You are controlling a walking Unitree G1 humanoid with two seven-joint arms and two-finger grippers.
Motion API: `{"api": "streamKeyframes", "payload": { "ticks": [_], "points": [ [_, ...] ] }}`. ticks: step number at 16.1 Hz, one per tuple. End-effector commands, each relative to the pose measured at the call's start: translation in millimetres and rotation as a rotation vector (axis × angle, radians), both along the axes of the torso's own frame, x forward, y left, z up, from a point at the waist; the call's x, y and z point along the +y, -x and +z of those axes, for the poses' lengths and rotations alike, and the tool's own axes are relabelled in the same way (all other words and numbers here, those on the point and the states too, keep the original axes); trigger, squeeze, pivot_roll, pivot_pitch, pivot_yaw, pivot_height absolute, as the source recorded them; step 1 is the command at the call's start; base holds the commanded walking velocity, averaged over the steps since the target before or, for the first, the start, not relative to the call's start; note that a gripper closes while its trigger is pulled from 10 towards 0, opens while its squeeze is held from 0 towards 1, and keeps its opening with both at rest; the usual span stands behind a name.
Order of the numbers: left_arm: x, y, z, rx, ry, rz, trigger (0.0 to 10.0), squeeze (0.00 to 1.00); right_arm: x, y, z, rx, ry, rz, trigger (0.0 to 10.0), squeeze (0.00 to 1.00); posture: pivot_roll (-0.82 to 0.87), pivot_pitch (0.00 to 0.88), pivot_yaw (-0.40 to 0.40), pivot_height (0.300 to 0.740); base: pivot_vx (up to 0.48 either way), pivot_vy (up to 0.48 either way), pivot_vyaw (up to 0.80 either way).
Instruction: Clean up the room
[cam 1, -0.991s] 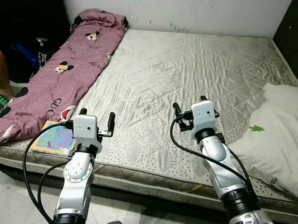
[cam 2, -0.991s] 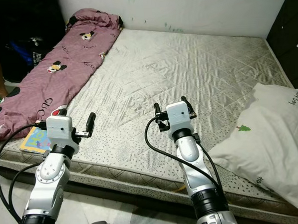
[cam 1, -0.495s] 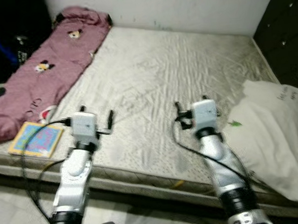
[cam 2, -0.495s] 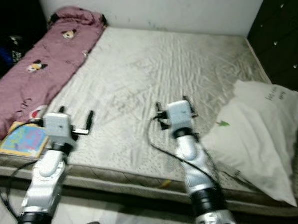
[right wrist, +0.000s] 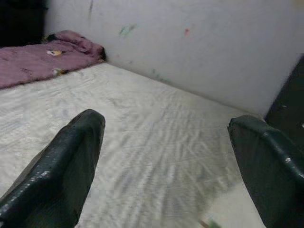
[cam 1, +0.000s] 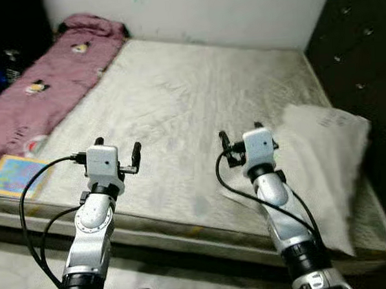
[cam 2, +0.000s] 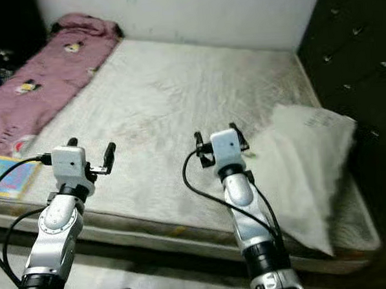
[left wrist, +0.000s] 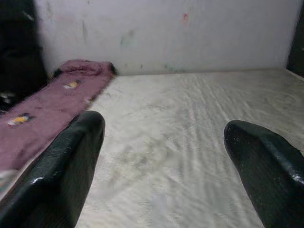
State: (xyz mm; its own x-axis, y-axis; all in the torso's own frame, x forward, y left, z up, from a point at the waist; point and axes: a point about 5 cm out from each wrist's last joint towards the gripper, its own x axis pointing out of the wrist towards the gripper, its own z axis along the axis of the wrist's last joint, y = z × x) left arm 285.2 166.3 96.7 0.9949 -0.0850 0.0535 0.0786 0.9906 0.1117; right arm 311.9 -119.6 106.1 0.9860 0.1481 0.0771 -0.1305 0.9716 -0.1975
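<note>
Camera swung right; pillow (cam 1: pixel 320 164) beside right tool (cam 1: pixel 240 137) (fingers apart).

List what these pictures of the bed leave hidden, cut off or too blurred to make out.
- Book: cut by the head view's left edge; its cover is a blur.
- Pillow: the print is blurred and unreadable.
- Blanket: its near end runs off the left edge.
- Dark headboard: too dim for detail.
- Left gripper and right gripper: open above the mattress.

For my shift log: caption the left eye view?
Both grippers, left and right, open above bare mattress; pillow right, pink blanket left.
</note>
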Motion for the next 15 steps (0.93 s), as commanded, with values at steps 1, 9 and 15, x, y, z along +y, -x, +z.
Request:
{"api": "streamKeyframes", "payload": {
  "ticks": [1,9,15],
  "points": [
    [-6.5,-0.9,1.2,-0.004,0.007,-0.013,10.0,0.0,-7.9,0.0,-1.2,0.006,0.011,-0.019,10.0,0.0,0.08,0.0,-0.028,0.74,0.0,-0.311,0.0],
    [-7.3,-0.9,0.9,-0.003,0.01,-0.02,10.0,0.0,-8.7,-0.4,-2.2,0.014,0.003,-0.024,10.0,0.0,0.08,0.0,-0.027,0.74,0.0,-0.299,-0.13],
    [-8.1,-0.9,1.6,-0.008,0.022,-0.032,10.0,0.0,-8.9,-0.5,-2.4,0.016,0.002,-0.024,10.0,0.0,0.08,0.0,-0.027,0.74,0.0,0.0,0.0]
  ]
}}
